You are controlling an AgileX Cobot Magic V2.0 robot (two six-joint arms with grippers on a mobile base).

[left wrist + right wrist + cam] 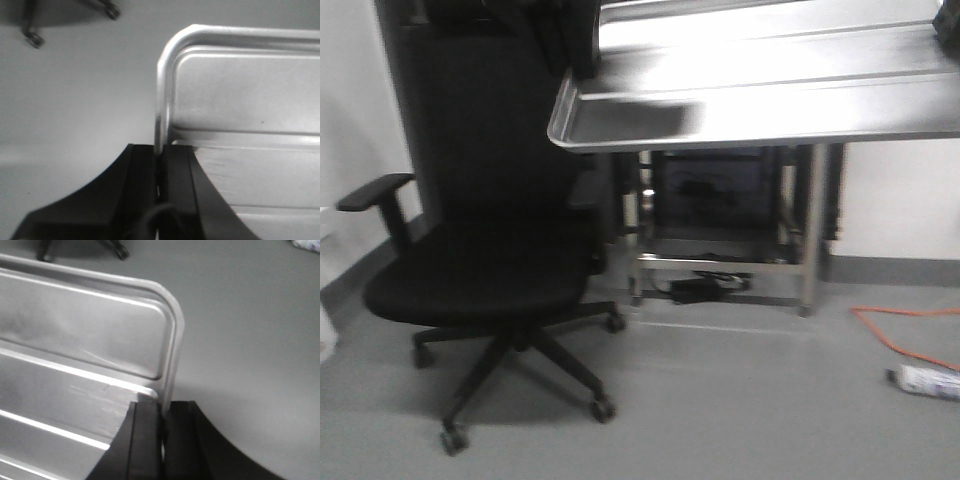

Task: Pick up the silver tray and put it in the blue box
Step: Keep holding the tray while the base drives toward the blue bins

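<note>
Two claws (159, 152) (163, 410) astride silver tray (240, 90) rim.

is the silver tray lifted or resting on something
Lifted: the left gripper and right gripper each clamp an end rim of the silver tray, with floor beneath.
</note>
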